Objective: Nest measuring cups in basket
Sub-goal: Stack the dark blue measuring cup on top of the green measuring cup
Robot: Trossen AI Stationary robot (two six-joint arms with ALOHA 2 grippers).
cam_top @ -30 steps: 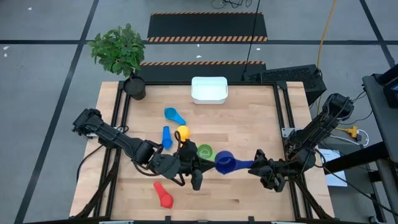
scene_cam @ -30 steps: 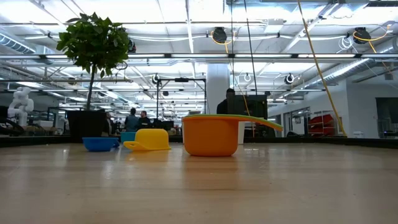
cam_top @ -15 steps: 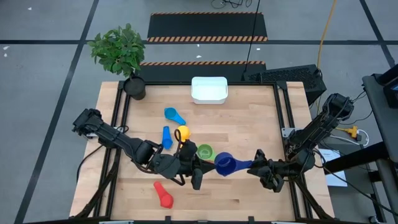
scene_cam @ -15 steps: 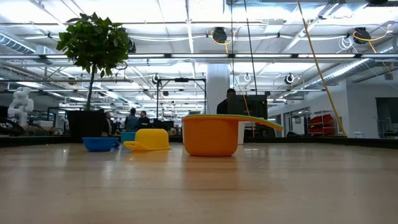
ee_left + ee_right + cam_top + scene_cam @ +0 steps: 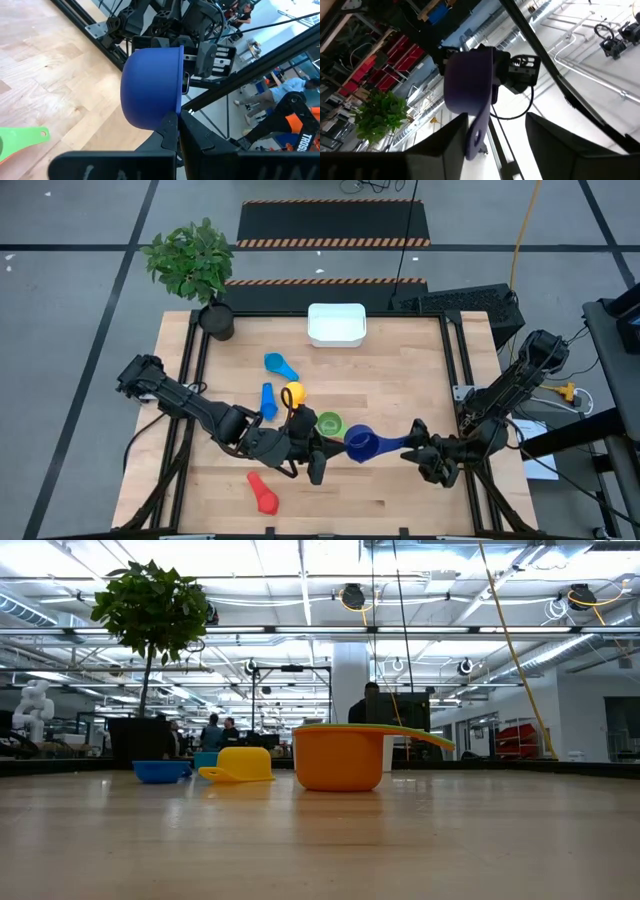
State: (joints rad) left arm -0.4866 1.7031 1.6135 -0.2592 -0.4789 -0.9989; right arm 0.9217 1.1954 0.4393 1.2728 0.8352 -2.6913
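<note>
The dark blue measuring cup (image 5: pixel 360 443) hangs between my two grippers near the table's near edge, mouth up, handle (image 5: pixel 392 445) pointing right. My left gripper (image 5: pixel 335 450) is shut on it. My right gripper (image 5: pixel 412 448) is open, its fingers standing on either side of the handle's free end (image 5: pixel 477 131). The green cup (image 5: pixel 329 423) sits nested in the orange cup (image 5: pixel 340 758). The yellow (image 5: pixel 293 393), blue (image 5: pixel 268 400), light blue (image 5: pixel 281 366) and red (image 5: pixel 263 492) cups lie loose on the table. The white basket (image 5: pixel 336 324) stands at the far edge. My left gripper pinches the dark blue cup's rim (image 5: pixel 173 116) between its two fingers, on the side opposite the handle, coming level from the table's left. The cup (image 5: pixel 150 85) is lifted clear of the table. My right gripper: whether a finger (image 5: pixel 451 142) touches the handle, I cannot tell.
A potted plant (image 5: pixel 216 318) stands at the table's far left corner. Black frame rails run along the table's left and right edges (image 5: pixel 462 410). Bare wood lies between the cups and the basket. People stand in the room far behind the table.
</note>
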